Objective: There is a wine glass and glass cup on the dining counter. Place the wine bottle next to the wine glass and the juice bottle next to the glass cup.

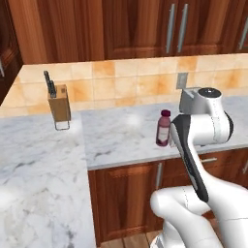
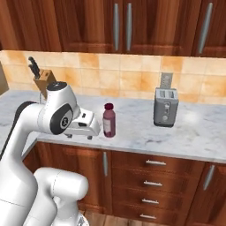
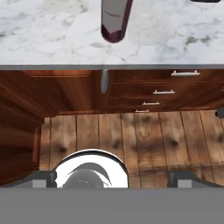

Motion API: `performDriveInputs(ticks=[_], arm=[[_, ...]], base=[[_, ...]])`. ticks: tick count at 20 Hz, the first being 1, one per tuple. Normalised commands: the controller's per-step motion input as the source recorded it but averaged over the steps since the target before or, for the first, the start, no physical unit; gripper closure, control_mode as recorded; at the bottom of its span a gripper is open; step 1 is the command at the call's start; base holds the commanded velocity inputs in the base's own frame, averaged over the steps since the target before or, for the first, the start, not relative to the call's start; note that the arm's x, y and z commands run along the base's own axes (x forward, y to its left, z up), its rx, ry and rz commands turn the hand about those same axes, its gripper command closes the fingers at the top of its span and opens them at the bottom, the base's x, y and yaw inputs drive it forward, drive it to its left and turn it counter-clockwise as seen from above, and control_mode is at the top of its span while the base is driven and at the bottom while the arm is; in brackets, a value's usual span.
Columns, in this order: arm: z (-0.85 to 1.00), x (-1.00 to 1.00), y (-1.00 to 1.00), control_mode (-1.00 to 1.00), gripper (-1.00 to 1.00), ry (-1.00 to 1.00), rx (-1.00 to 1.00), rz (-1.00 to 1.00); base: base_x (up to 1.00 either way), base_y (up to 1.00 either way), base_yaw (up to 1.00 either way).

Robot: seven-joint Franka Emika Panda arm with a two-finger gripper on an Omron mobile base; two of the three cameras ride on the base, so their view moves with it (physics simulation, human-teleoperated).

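The juice bottle [image 1: 164, 128] [image 2: 109, 120], stubby and dark red with a maroon cap and a pale label, stands upright near the front edge of the tile-backed marble worktop [image 1: 121, 140] [image 2: 176, 137]. Its base [image 3: 116, 19] reaches into the top of the hand view. My gripper [image 2: 79, 137] [image 3: 113, 179] hangs just in front of the worktop edge, left of the bottle in the right base view. It points down at the wooden floor and is open, with its fingertips [image 3: 43, 178] wide apart and nothing between them. The wine bottle, wine glass, glass cup and dining counter are out of view.
A silver toaster [image 2: 166, 107] [image 1: 189, 99] stands right of the bottle by the tiled wall. A knife block [image 1: 59, 102] [image 2: 43, 79] sits to the left at the back. Red-brown drawers [image 2: 150, 181] with metal handles lie under the worktop, and wall cabinets [image 1: 145, 29] hang above.
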Motion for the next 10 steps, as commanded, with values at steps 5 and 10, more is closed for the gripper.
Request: performDriveInputs(ticks=[5,10], arm=[[0.00,0.00,0.00,1.00,-1.00,0.00,0.00,0.00],[0.00,0.00,0.00,1.00,-1.00,0.00,0.00,0.00]], base=[[0.42,0.07,0.00],[0.38,0.08,-0.01]])
